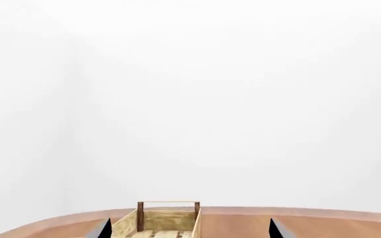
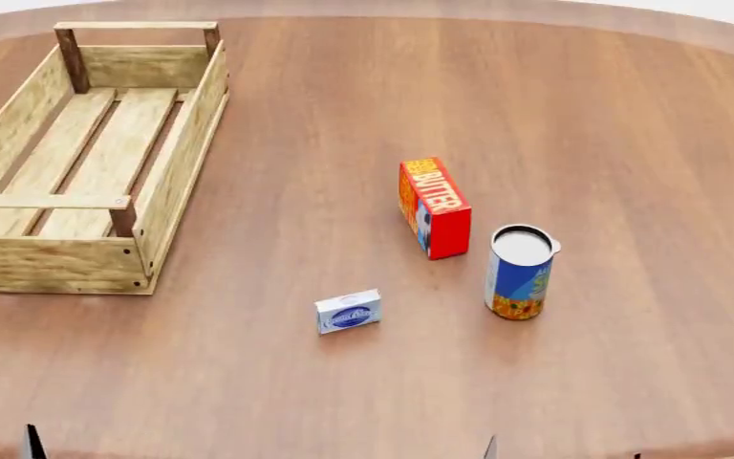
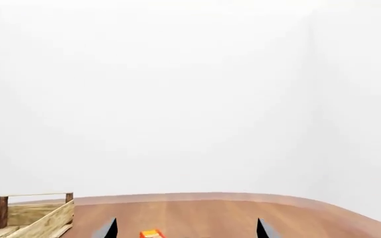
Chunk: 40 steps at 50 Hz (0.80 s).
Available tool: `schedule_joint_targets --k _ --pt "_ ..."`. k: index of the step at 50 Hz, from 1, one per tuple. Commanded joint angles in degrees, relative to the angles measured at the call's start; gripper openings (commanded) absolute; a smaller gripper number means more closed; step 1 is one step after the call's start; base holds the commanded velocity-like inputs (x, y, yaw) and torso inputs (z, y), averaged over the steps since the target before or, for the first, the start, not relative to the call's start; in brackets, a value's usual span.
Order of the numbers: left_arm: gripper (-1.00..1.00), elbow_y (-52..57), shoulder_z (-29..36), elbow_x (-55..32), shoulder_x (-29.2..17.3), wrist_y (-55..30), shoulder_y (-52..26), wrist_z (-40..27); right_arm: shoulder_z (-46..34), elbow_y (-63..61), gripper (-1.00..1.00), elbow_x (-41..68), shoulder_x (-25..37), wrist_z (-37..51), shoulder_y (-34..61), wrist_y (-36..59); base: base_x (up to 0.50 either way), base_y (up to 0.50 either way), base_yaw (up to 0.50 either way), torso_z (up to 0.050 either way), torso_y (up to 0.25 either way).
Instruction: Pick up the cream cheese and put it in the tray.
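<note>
In the head view the cream cheese (image 2: 348, 312), a small white and light blue box, lies flat on the wooden table near the front middle. The tray (image 2: 176, 163), a long crate of pale slats, stands at the back left with nothing in it. Both grippers stay low at the table's near edge, well short of the box. My left gripper (image 1: 189, 231) is open and points at the tray's (image 1: 169, 220) end. Just as wide apart are the jaws of my right gripper (image 3: 186, 231), also open. Neither wrist view shows the cream cheese.
A red-orange butter box (image 2: 434, 207) stands on its edge to the right of the middle, and its top (image 3: 151, 233) shows in the right wrist view. A blue-orange can (image 2: 520, 272) stands upright just right of it. The round table's edge (image 2: 724, 29) curves behind.
</note>
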Motion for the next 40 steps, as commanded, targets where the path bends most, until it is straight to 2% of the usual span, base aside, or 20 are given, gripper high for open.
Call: schedule_joint_targets --k 1,16,40 --pt "1.00 -0.6 -0.1 0.3 -1.1 9.4 1.7 -2.2 -0.4 0.1 1.00 -0.2 0.8 2.1 -1.3 -7.1 0.00 0.00 0.00 0.000 0.000" --pt "1.00 0.4 -0.7 -3.6 -2.6 8.1 1.3 -3.6 -0.6 1.8 1.00 -2.8 1.1 5.0 -0.4 -8.4 0.00 0.00 0.00 0.000 0.000" --pt "1.00 0.2 0.6 -3.2 -3.5 6.7 0.7 -4.9 -2.6 2.6 1.00 -3.1 2.5 6.8 0.2 -7.3 0.08 0.00 0.00 0.000 0.000"
